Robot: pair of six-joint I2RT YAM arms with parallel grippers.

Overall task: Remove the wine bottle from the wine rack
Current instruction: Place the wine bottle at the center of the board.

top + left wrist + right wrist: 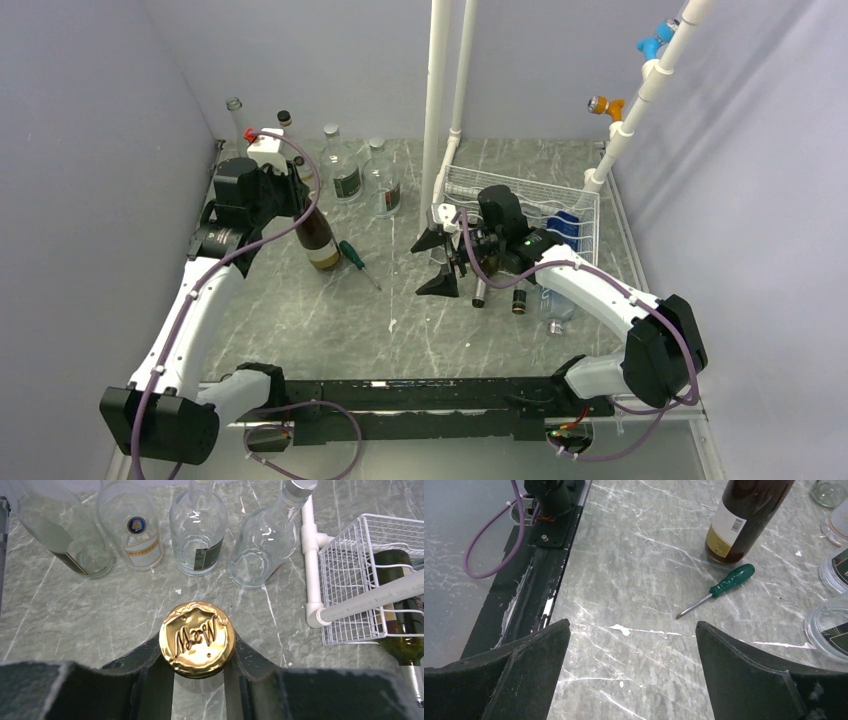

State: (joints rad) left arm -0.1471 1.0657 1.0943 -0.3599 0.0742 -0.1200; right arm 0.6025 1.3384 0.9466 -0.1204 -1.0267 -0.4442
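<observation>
A dark brown wine bottle (319,238) with a cream label is held upright just above the marble table, left of centre. My left gripper (298,183) is shut on its neck just under the gold embossed cap (197,639), one finger on each side. The white wire wine rack (560,195) sits at the back right. Another dark green bottle (400,605) lies in the wine rack (350,575). My right gripper (437,262) hangs open in front of the rack, with only bare table between its fingers (631,625). The brown bottle's base (736,525) shows in the right wrist view.
A green-handled screwdriver (356,262) lies right of the held bottle. Several clear empty bottles (347,170) stand along the back wall, close behind the held bottle (198,530). More bottles (519,296) lie at the rack's front. White pipes (437,100) rise beside the rack.
</observation>
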